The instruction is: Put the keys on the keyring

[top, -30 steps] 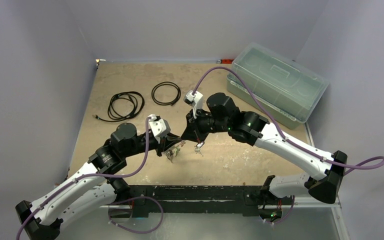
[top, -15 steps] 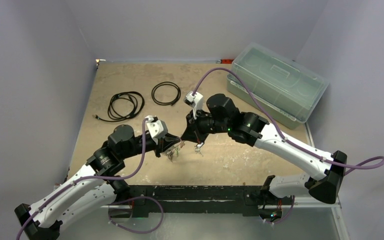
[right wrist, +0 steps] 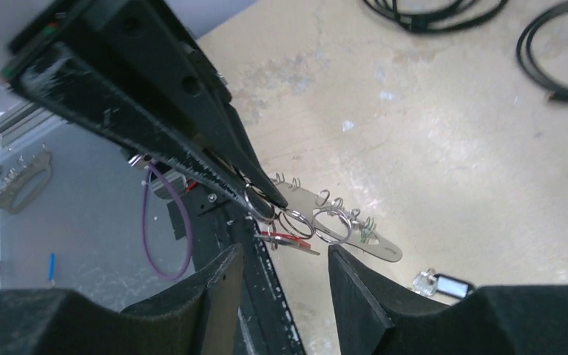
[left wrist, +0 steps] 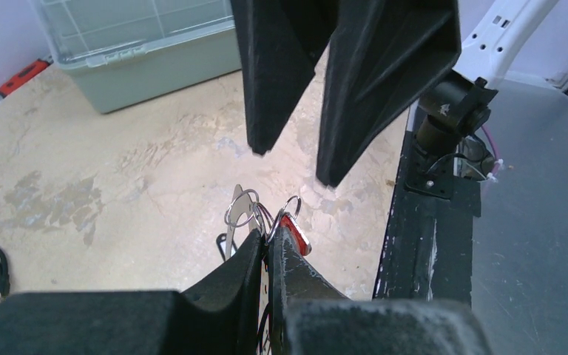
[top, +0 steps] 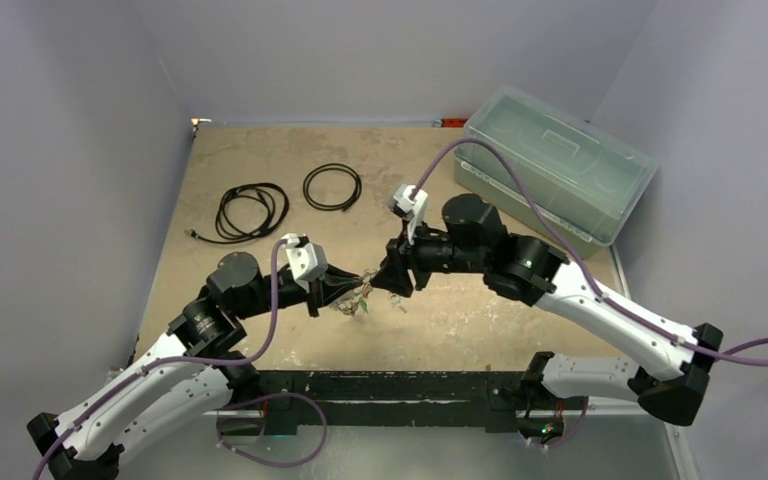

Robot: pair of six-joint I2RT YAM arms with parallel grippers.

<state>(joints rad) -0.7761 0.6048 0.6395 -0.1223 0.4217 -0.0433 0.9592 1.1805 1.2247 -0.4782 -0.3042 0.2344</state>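
Observation:
My left gripper [left wrist: 266, 238] is shut on the keyring [right wrist: 340, 222], a pale flat oval strip with small wire rings along its edge, held well above the table. A red key [left wrist: 296, 234] hangs from a ring beside the left fingertips and shows again as the red key [right wrist: 290, 240] in the right wrist view. A green bit [right wrist: 368, 226] sits on the strip. My right gripper [right wrist: 285, 255] is open, facing the rings with nothing between its fingers. A black key [right wrist: 444, 283] lies on the table below. From above, the left gripper [top: 345, 290] and the right gripper [top: 385, 280] nearly meet.
A pale green lidded bin [top: 555, 170] stands at the back right. Two black cable coils [top: 252, 210] [top: 332, 186] lie at the back left. The black rail [top: 390, 385] runs along the near table edge, well below the grippers.
My right gripper has gone from shut to open and its arm has drawn back to the right. The left gripper has stayed nearly still with the keyring.

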